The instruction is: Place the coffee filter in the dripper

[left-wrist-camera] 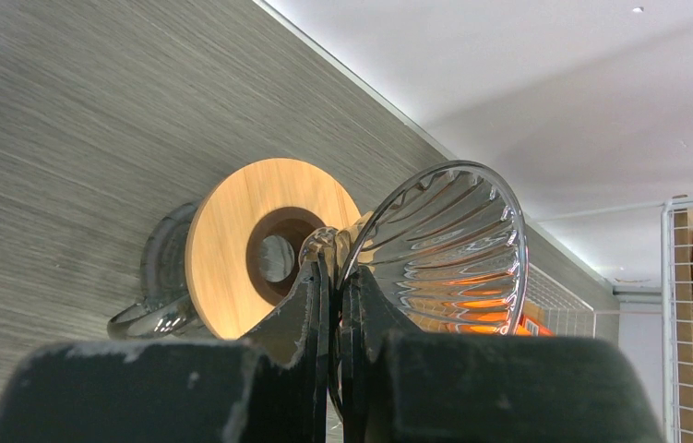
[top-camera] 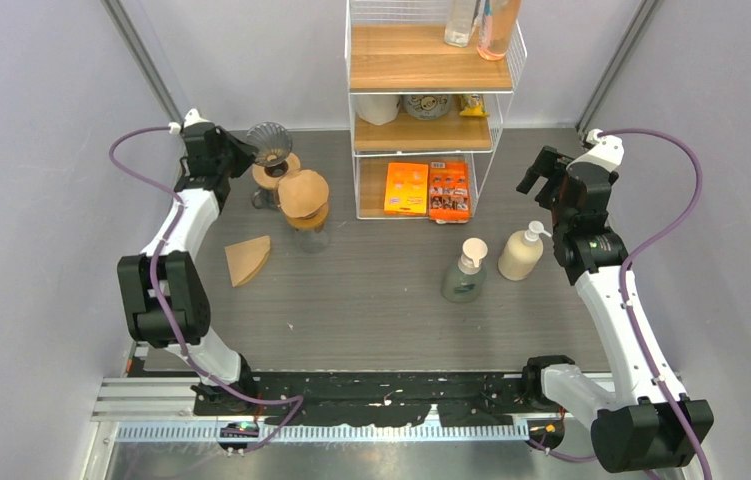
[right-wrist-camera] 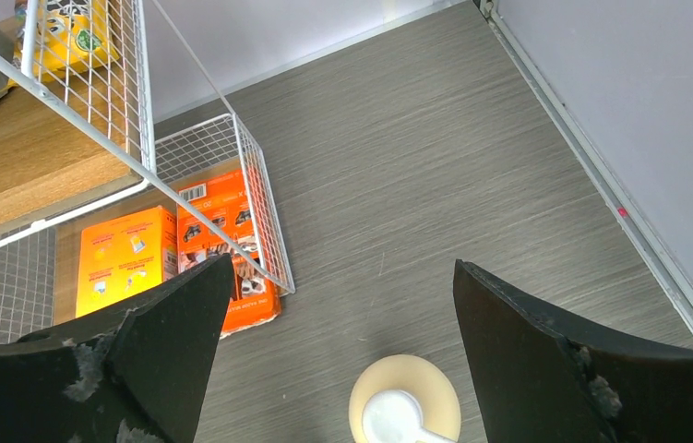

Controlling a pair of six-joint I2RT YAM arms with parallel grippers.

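**Dripper gripped, filter not yet picked up**

From above, we see the left tool [top-camera: 243, 150] at the far left of the worktop [top-camera: 381, 310], closed on the glass dripper [top-camera: 269, 138]. The brown coffee filter [top-camera: 248, 260] lies flat nearer to us, apart from both arms, so we judge the placing itself is all left to do.

At the left wrist, the fingers [left-wrist-camera: 310, 314] pinch the dripper's rim, beside a wooden ring [left-wrist-camera: 232, 240].

At the right wrist, the right tool [right-wrist-camera: 342, 268] gapes wide and empty above a cream pump bottle [right-wrist-camera: 404, 406].
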